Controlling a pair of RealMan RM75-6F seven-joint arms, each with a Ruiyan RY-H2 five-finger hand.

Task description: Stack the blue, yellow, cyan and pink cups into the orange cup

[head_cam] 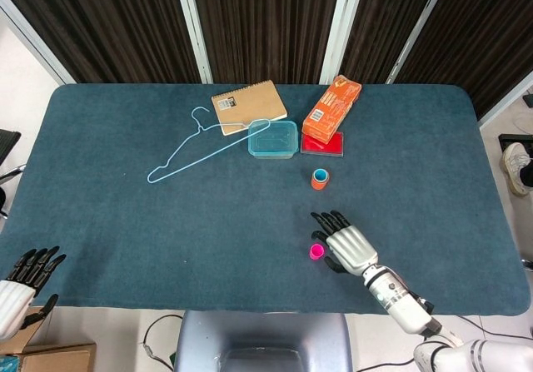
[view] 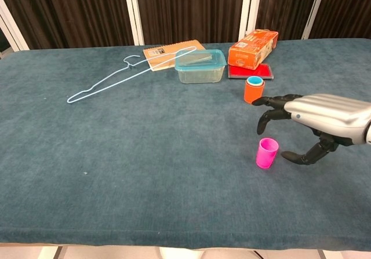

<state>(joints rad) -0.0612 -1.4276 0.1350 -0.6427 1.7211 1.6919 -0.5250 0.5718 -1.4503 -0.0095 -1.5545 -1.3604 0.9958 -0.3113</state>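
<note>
Pink cup [view: 267,153] near the desk's [head_cam: 125,214] front edge, the right robot hand [view: 313,120] spread just beside it, holding nothing.
Farther back stands the orange cup [view: 253,90] with a cyan one nested inside, then a clear box [view: 200,66], red pad [view: 250,71], orange carton [view: 253,48], notebook [head_cam: 248,106] and hanger [head_cam: 200,147]; bare cloth lies between. The left robot hand [head_cam: 23,279] hangs spread off the near corner.

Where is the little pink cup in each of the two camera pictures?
Head view: pink cup low, right of centre, just left of the right hand.
Chest view: pink cup lower right, upright, the right hand open beside it.
Shared landmark: orange cup farther back on the table.
</note>
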